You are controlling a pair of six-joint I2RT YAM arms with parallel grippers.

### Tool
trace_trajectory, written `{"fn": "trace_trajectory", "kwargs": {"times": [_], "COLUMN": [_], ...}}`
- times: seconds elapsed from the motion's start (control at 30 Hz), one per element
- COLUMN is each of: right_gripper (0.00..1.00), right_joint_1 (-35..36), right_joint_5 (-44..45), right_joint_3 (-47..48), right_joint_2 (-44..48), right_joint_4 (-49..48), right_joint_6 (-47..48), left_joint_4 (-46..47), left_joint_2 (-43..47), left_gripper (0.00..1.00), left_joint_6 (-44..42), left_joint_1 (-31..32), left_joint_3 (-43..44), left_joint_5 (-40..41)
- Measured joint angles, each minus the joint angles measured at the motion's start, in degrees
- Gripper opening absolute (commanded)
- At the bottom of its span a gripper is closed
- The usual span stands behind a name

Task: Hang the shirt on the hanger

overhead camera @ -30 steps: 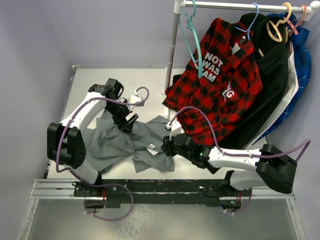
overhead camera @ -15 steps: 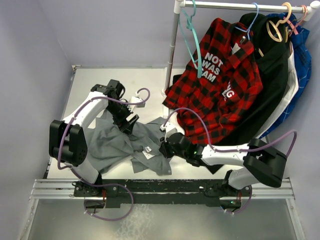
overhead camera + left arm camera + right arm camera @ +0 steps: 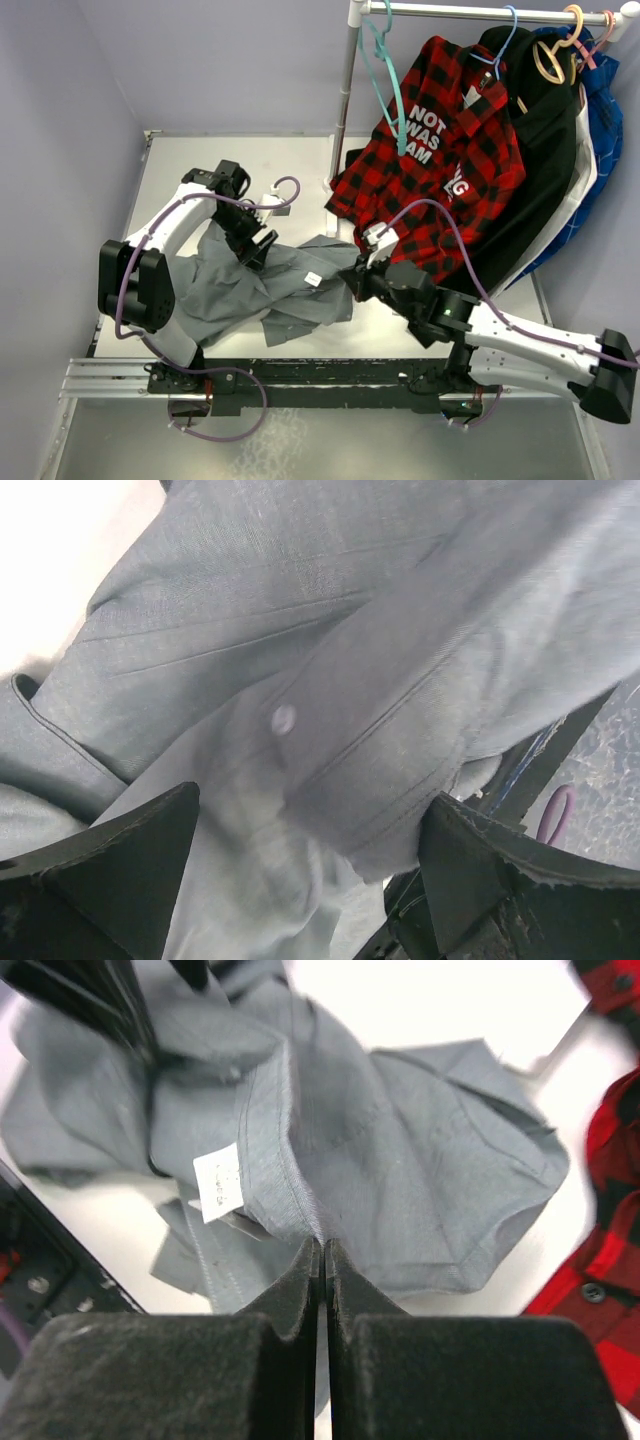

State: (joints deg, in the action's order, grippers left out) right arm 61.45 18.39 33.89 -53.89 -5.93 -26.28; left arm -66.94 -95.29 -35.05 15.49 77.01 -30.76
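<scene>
The grey shirt [image 3: 250, 292] lies crumpled on the white counter [image 3: 290, 170], toward 7 o'clock of the top view and close to the arm bases. At its 3 o'clock edge the right gripper [image 3: 352, 283] has its jaws clenched on a stitched fold of the grey cloth, and the shirt's white label [image 3: 218, 1182] sits just at 10 o'clock of the pinch. The left gripper [image 3: 255, 245] is at the shirt's 12 o'clock side, jaws spread wide over the fabric with a small button [image 3: 284, 718] between them, gripping nothing. The teal hanger [image 3: 385, 80] hangs bare from the rail [image 3: 480, 12] at 12 o'clock, just beside the red-and-black plaid shirt [image 3: 440, 170].
</scene>
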Motion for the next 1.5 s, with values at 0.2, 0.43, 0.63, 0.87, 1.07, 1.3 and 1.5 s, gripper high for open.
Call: {"fn": "trace_trajectory", "kwargs": {"times": [0.2, 0.43, 0.63, 0.87, 1.07, 1.3, 1.5], "right_gripper": [0.00, 0.00, 0.00, 0.00, 0.00, 0.00, 0.00], "right_joint_1": [0.0, 0.0, 0.0, 0.0, 0.0, 0.0, 0.0], "right_joint_5": [3.2, 4.7, 4.6, 3.9, 2.9, 2.9, 2.9], "right_joint_3": [0.8, -0.9, -2.3, -4.2, -5.9, -6.3, -6.3], "right_joint_2": [6.4, 6.4, 6.2, 6.2, 6.2, 6.3, 6.0], "right_joint_4": [5.2, 7.4, 7.4, 6.4, 6.4, 6.2, 5.5], "right_joint_6": [-0.7, -2.4, -3.3, -4.5, -5.7, -6.3, -6.4], "left_joint_4": [-0.3, -1.4, -2.8, -4.1, -4.1, -5.9, -7.6], "left_joint_2": [0.0, 0.0, -0.1, -3.5, -6.7, -8.1, -8.1], "left_gripper": [0.82, 0.30, 0.63, 0.97, 0.71, 0.47, 0.33], "left_joint_6": [2.0, 5.5, 6.3, 5.4, 5.5, 4.4, 3.7], "left_joint_1": [0.7, 2.8, 4.4, 4.8, 4.8, 4.9, 5.6], "left_joint_3": [0.1, 3.0, 5.0, 4.7, 4.6, 3.7, 1.8], "left_joint_5": [-1.3, -5.7, -10.1, -10.6, -10.6, -11.6, -12.3]}}
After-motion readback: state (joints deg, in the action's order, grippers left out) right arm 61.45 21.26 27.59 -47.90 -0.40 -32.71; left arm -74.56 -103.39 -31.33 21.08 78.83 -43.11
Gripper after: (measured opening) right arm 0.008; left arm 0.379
